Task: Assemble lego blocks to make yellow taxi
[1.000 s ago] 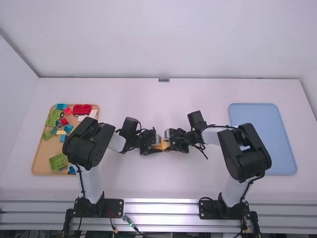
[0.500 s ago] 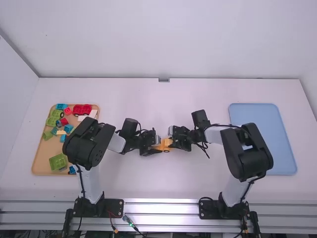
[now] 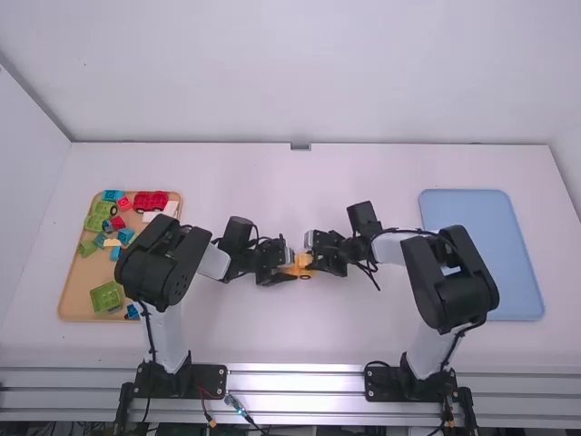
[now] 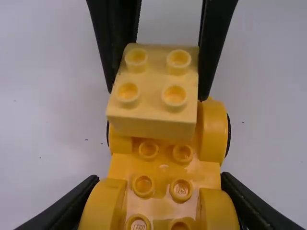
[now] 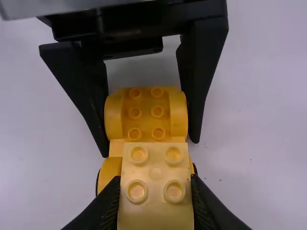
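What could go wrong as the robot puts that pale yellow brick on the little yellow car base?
The brick looks slightly off-centre over the car base, so its underside might miss the studs or press on crooked. The left gripper pinches the base at one end, so a hard push might tip it. The right gripper works very close to the left one, so they could bump.

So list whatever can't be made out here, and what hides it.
- Left wrist view: the end of the car base held nearest the camera, cut off by the bottom edge.
- Left wrist view: the part of the base beneath the pale block, covered by that block.
- High view: the tray's portion beneath the left arm, hidden by it.
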